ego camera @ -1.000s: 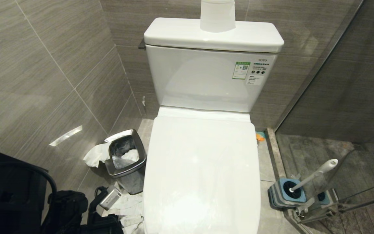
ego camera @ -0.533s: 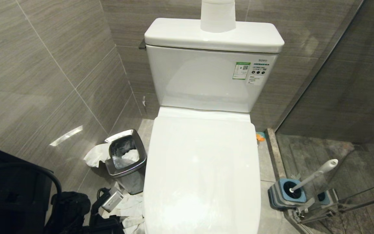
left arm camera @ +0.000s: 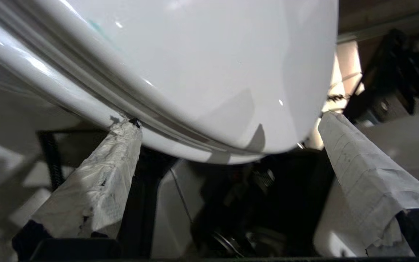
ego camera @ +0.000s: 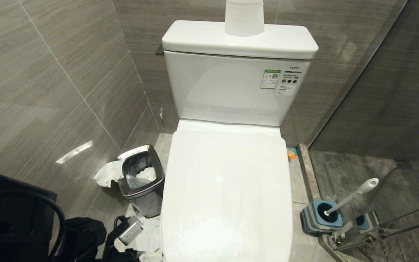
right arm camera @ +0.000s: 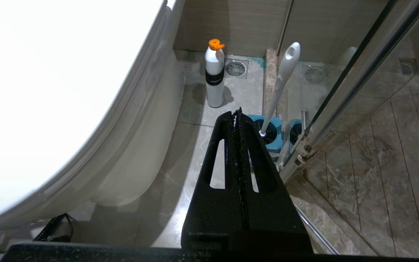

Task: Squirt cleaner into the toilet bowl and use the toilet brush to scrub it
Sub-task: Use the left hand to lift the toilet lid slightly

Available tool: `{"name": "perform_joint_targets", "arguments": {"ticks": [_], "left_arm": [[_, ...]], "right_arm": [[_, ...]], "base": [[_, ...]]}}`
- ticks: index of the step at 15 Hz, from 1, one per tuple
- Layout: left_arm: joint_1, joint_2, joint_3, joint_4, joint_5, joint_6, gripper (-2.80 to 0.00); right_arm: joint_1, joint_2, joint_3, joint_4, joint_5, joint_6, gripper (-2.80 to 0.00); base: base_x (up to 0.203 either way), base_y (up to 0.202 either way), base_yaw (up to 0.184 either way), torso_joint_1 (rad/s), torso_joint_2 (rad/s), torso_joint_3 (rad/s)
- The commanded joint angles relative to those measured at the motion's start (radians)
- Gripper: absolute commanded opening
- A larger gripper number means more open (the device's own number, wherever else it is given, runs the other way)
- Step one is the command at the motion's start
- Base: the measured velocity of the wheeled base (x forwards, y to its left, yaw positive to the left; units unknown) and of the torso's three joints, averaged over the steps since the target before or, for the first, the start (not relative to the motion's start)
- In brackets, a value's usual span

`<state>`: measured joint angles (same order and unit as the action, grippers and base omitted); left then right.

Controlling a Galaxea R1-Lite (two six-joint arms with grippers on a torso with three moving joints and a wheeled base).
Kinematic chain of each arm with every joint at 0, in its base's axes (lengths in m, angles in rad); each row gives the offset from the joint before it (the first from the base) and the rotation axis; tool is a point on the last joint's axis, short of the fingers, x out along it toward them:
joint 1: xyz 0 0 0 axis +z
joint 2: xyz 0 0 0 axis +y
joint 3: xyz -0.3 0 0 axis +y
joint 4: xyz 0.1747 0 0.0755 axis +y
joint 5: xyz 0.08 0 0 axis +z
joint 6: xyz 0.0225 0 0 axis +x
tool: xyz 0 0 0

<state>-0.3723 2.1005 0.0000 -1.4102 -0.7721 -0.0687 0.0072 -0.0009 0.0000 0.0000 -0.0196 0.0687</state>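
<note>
Right wrist view showed one cleaner bottle [right arm camera: 214, 74] behind one toilet brush [right arm camera: 281, 82]; right gripper [right arm camera: 237, 111] pressed together; left gripper [left arm camera: 227, 125] spread wide at lid [left arm camera: 195, 65].

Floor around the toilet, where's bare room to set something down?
Bare tile lies between the toilet and the brush holder, in front of the white bottle. The other side is crowded: waste bin, loose tissue and the left gripper.

Steel waste bin [ego camera: 141, 178] with crumpled paper [ego camera: 106, 174] beside.
</note>
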Motion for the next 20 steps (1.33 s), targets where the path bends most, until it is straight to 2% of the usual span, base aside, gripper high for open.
{"name": "perform_joint_targets", "arguments": {"ticks": [1,5,9,10,12,14,20], "left_arm": [[-0.019,-0.084,0.000,0.051,-0.032,0.000,0.00],[-0.053,-0.088,-0.002,0.057,-0.090,-0.012,0.00],[-0.056,-0.072,0.000,0.045,-0.077,-0.008,0.00],[-0.055,-0.059,0.000,0.045,-0.057,-0.006,0.00],[-0.054,-0.021,-0.002,0.043,0.027,-0.002,0.00],[-0.034,0.023,0.000,-0.013,0.091,0.002,0.00],[0.081,0.024,0.000,-0.050,0.110,0.032,0.00]], "right_arm": [[0.000,0.001,0.000,0.000,0.000,0.000,-2.80],[0.000,0.001,0.000,-0.001,0.000,0.000,-2.80],[0.000,0.001,0.000,0.000,0.000,0.000,-2.80],[0.000,0.001,0.000,0.000,0.000,0.000,-2.80],[0.000,0.001,0.000,0.000,0.000,0.000,-2.80],[0.000,0.001,0.000,0.000,0.000,0.000,-2.80],[0.000,0.001,0.000,0.000,0.000,0.000,-2.80]], "base": [[0.000,0.000,0.000,0.000,0.00,0.000],[0.000,0.000,0.000,0.000,0.00,0.000],[0.000,0.000,0.000,0.000,0.00,0.000],[0.000,0.000,0.000,0.000,0.00,0.000],[0.000,0.000,0.000,0.000,0.00,0.000],[0.000,0.000,0.000,0.000,0.00,0.000],[0.000,0.000,0.000,0.000,0.00,0.000]]}}
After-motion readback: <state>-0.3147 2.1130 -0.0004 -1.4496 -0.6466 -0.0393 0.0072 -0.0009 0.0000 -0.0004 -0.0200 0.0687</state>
